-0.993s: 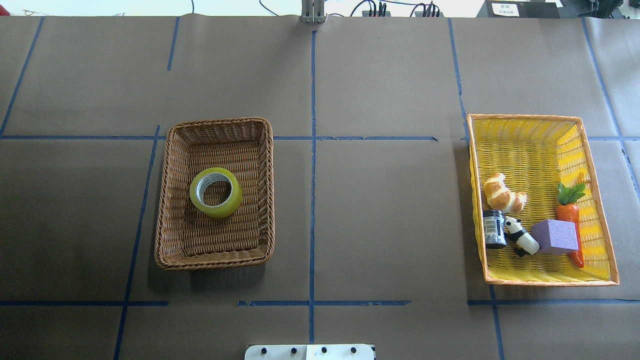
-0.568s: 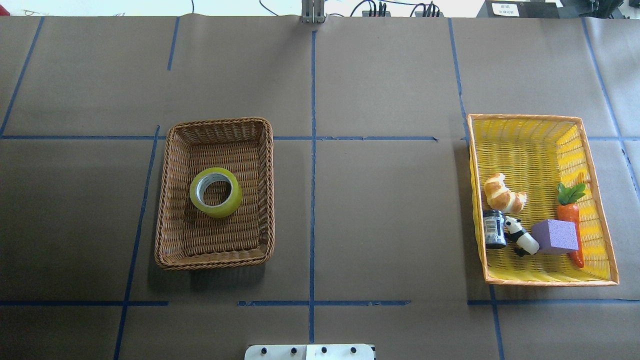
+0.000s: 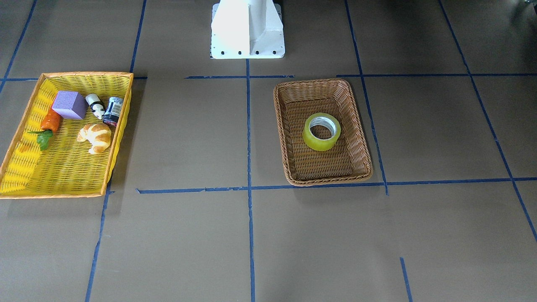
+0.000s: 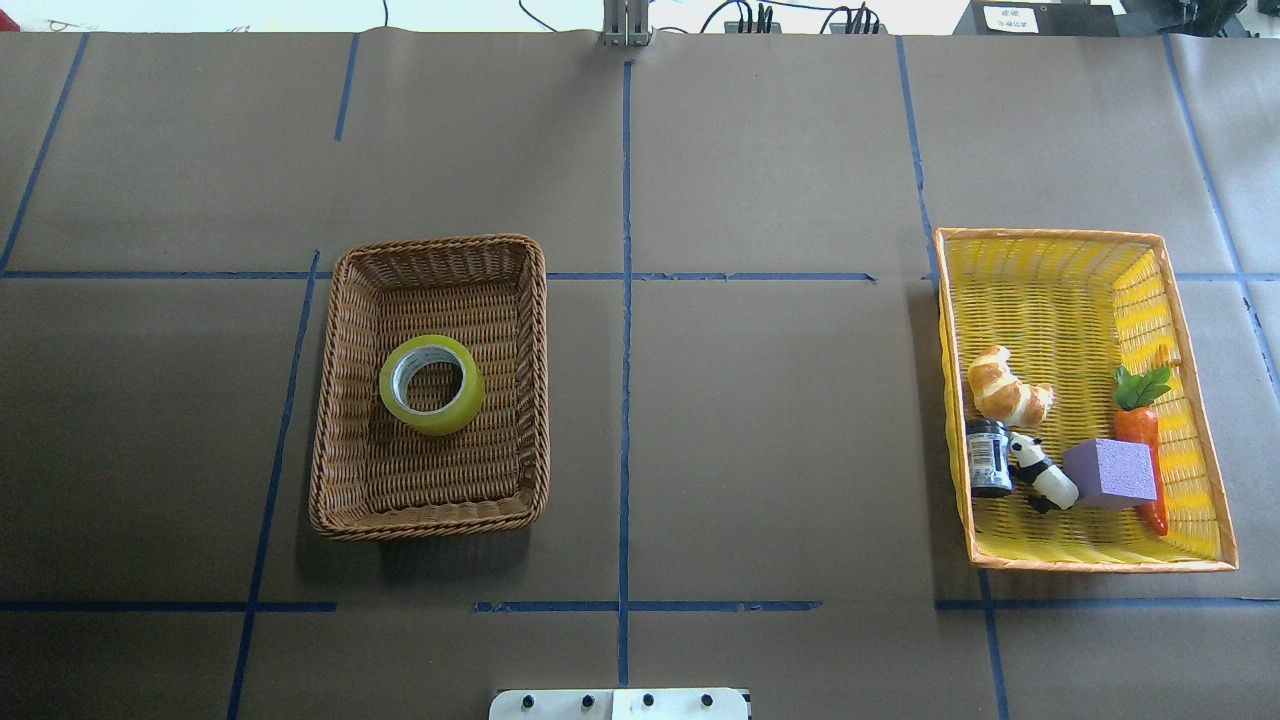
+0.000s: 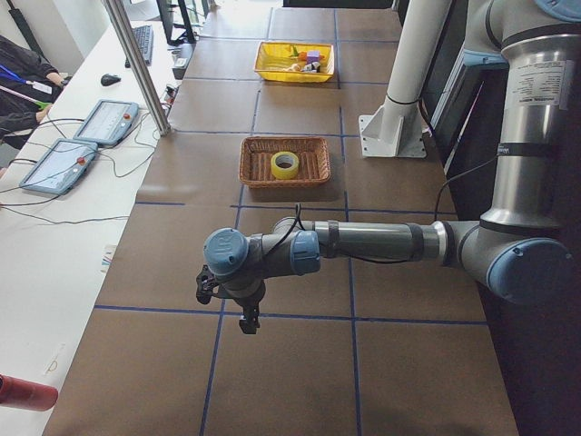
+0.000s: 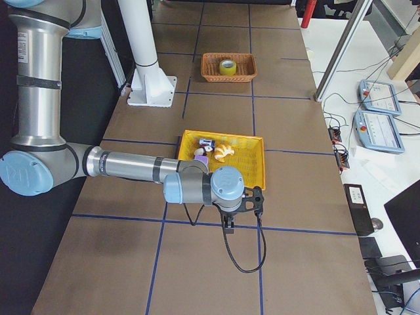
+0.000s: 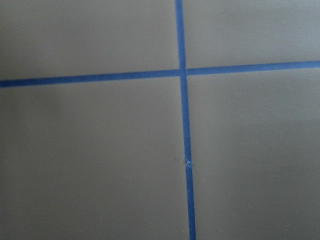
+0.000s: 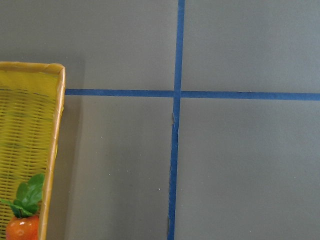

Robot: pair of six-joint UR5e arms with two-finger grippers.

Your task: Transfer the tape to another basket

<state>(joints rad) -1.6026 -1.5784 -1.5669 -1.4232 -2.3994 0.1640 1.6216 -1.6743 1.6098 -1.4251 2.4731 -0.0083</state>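
Surface [image 4: 760,420]: wicker basket [image 4: 430,243] on the robot's left half, second basket [image 4: 1050,234] on the right half, well apart.

Tape roll [image 4: 445,420] lies flat, hole up, mid-floor in the wicker basket.

Second basket, contents in the half nearer the robot:
- Croissant [image 4: 1005,388] by the inner wall.
- Jar [image 4: 989,458] just nearer the robot, same wall.
- Panda figure [image 4: 1040,472] beside the jar.
- Foam block [image 4: 1110,473] next outward, against the carrot [image 4: 1135,425].

Left hand [image 5: 247,318] hangs over the surface's left end, well past the wicker basket. Right hand [image 6: 228,222] hangs past the second basket's outer side.
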